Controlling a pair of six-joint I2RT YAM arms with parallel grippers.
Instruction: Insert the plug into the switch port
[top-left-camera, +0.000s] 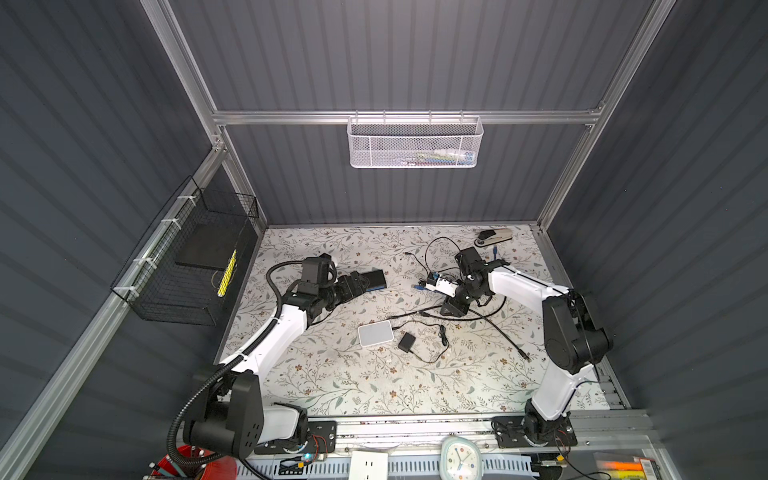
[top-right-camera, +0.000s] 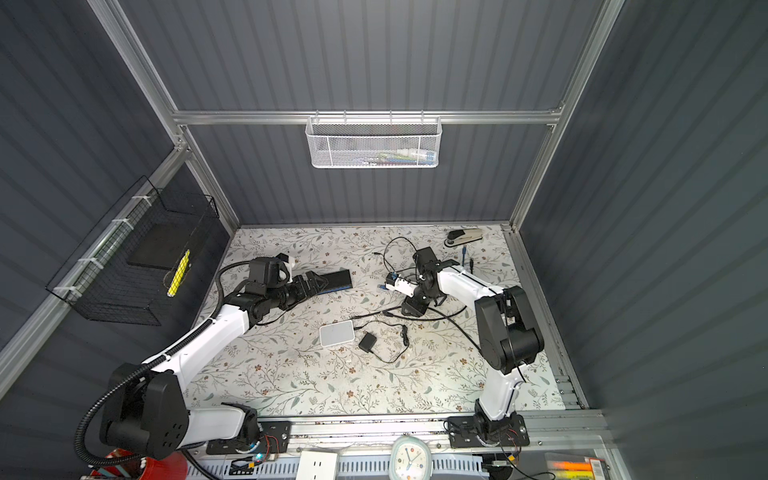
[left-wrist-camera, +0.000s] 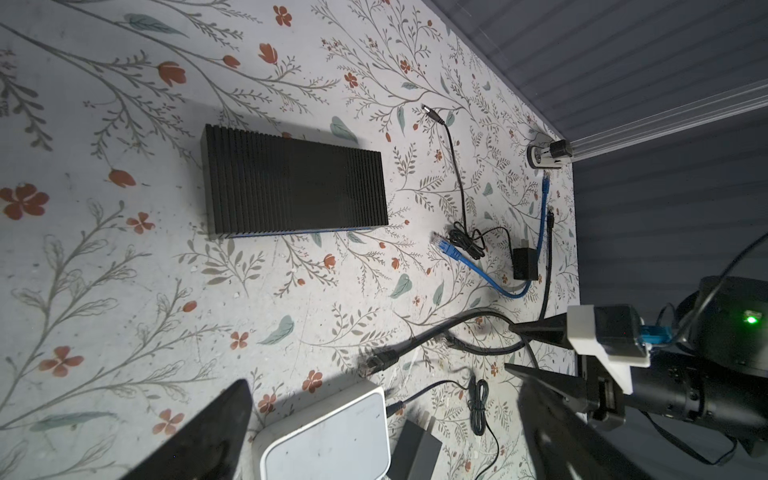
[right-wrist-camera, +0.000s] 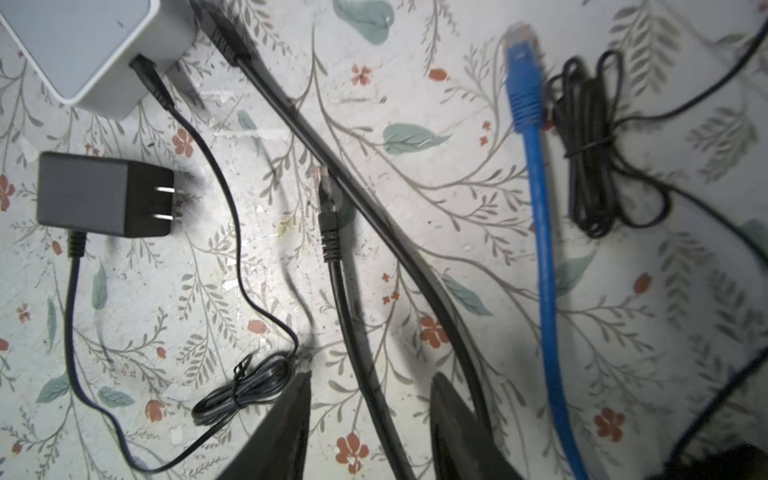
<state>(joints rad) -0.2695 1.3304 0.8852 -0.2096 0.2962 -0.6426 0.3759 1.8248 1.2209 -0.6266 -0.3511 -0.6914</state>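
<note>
Overhead pair; close, downward wrist views

The black ribbed switch (left-wrist-camera: 295, 187) lies flat, the clear-tipped black plug (right-wrist-camera: 328, 199) lying unplugged well apart.

Floral-print tabletop (top-left-camera: 332, 382). On it, in a top view: black ribbed switch (top-left-camera: 376, 279) left of centre; white box (top-left-camera: 375, 333) just beside power adapter (top-left-camera: 406, 342), mid-frame; stapler (top-left-camera: 494, 237) upper right. Black cables (right-wrist-camera: 330, 232) and blue patch cable (right-wrist-camera: 540, 208) lie loose, right of centre.
</note>
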